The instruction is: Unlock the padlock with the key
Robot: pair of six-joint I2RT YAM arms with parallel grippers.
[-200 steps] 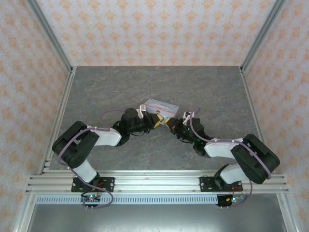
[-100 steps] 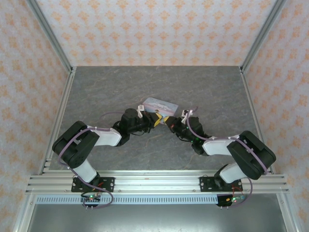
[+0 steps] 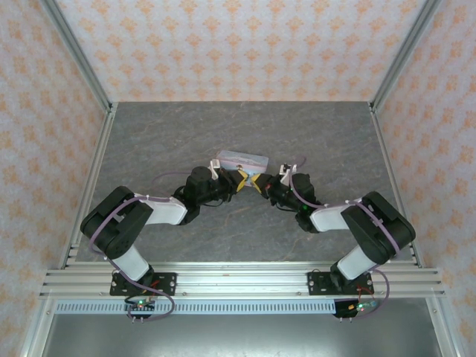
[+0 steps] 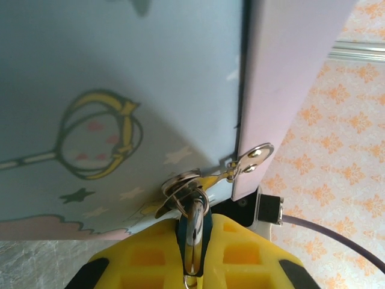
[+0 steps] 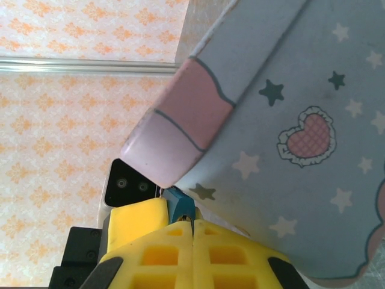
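On the surface (image 3: 149, 134), a tin (image 3: 242, 158) near centre is flanked at 7 o'clock by the left fingers (image 4: 240, 256) and at 5 o'clock by the right fingers (image 5: 162, 247). The padlock (image 4: 192, 232), hung in the tin's hasp (image 4: 249, 159), is pinched by the left fingers, while the right fingers are pressed together with a teal bit (image 5: 180, 208) at their tips. Insertion of the key is judged in hand, and alignment with the keyhole is called for next.

Tiny dark teal padlock (image 4: 193, 235), silver shackle through the hasp (image 4: 180, 188) of the tin box (image 4: 120, 90)
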